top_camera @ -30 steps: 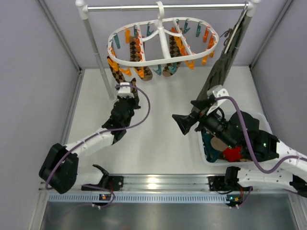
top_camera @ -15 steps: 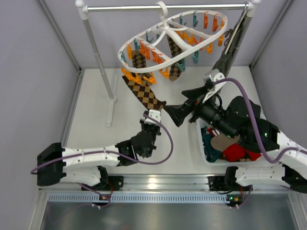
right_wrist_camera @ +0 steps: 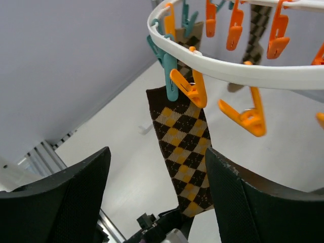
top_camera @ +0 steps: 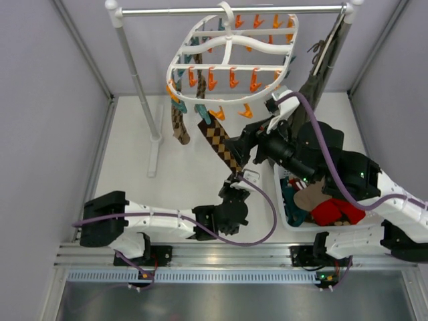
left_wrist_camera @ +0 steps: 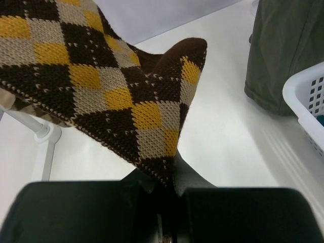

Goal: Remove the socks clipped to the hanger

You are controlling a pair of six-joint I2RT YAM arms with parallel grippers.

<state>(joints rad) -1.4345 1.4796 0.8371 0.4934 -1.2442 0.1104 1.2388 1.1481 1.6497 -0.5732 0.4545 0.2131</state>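
The white oval hanger hangs tilted from the rail, with orange and teal clips. A brown and yellow argyle sock is stretched taut from a teal clip on its near rim down to my left gripper, which is shut on the sock's toe. My right gripper is open and empty beside the sock, just under the rim; in its view the sock runs between the wide fingers. More socks hang clipped at the left and far side.
A metal rail on white posts carries the hanger and an olive-green garment. A white basket with red and teal clothes stands at the right, under my right arm.
My left gripper has pulled the argyle sock's toe towards the near right, stretching it. The hanger has tilted towards the near side. My right gripper has moved left, close to the sock.
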